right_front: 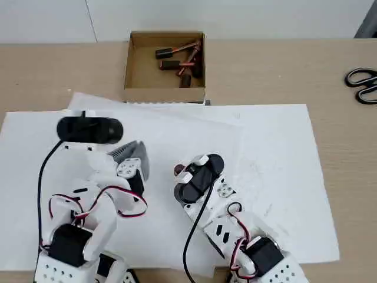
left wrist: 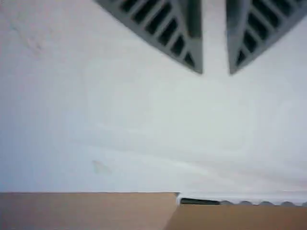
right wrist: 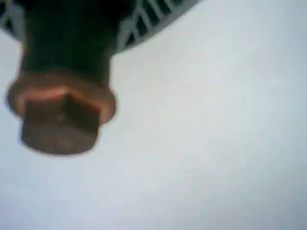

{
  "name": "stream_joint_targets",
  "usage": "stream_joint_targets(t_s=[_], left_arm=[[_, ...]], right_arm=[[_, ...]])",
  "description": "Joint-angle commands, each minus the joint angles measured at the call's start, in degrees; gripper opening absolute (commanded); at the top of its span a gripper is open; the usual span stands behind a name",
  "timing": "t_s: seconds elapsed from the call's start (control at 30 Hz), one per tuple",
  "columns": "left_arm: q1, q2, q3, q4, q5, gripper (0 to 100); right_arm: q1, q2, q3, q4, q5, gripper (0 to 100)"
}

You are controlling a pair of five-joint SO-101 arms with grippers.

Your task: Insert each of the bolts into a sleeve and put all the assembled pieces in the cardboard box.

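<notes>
The cardboard box [right_front: 134,66] stands at the table's far edge with several black-sleeved, copper-headed pieces [right_front: 179,62] lying in it. My right gripper [right_front: 184,172] is low over the white paper, near its middle, shut on a black sleeve with a bolt in it. The bolt's copper flange and hex head [right wrist: 60,120] stick out past the fingers, and the same head [right_front: 178,171] peeks out in the high view. My left gripper [left wrist: 216,72] hangs over bare paper to its left, the grey ribbed fingers [right_front: 132,154] a narrow gap apart with nothing between them.
A large white paper sheet [right_front: 265,153] covers the middle of the wooden table [right_front: 283,71]. Black-handled scissors [right_front: 362,85] lie at the far right edge. The paper's far edge and the tan table surface [left wrist: 86,211] lie ahead of the left gripper.
</notes>
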Motion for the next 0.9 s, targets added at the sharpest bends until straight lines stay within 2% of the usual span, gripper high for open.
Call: stream_joint_targets(t_s=[0.0,0.2,0.37,0.57,0.7,0.87], left_arm=[[-4.75,-0.62,-1.27,-0.44,-2.2,0],[-10.73,-0.62,9.01,-0.97,-7.56,0],[-13.63,-0.62,19.12,-6.95,-12.84,0],[-13.8,-0.62,23.43,-11.96,-16.35,0],[-13.8,-0.62,26.68,-15.03,-18.64,0],[-13.89,-0.7,30.81,-18.73,-20.75,0]], right_arm=[[0.84,-0.75,-0.35,-1.71,0.53,0.2],[5.23,-0.75,0.53,-1.71,0.53,0.2],[9.71,-0.75,0.7,-1.8,0.09,0.2],[20.26,-0.75,0.26,-1.71,-10.11,0.2],[24.92,-0.75,-2.29,-1.71,-12.04,0.2],[27.21,-0.13,-9.49,-1.71,-13.36,0.2]])
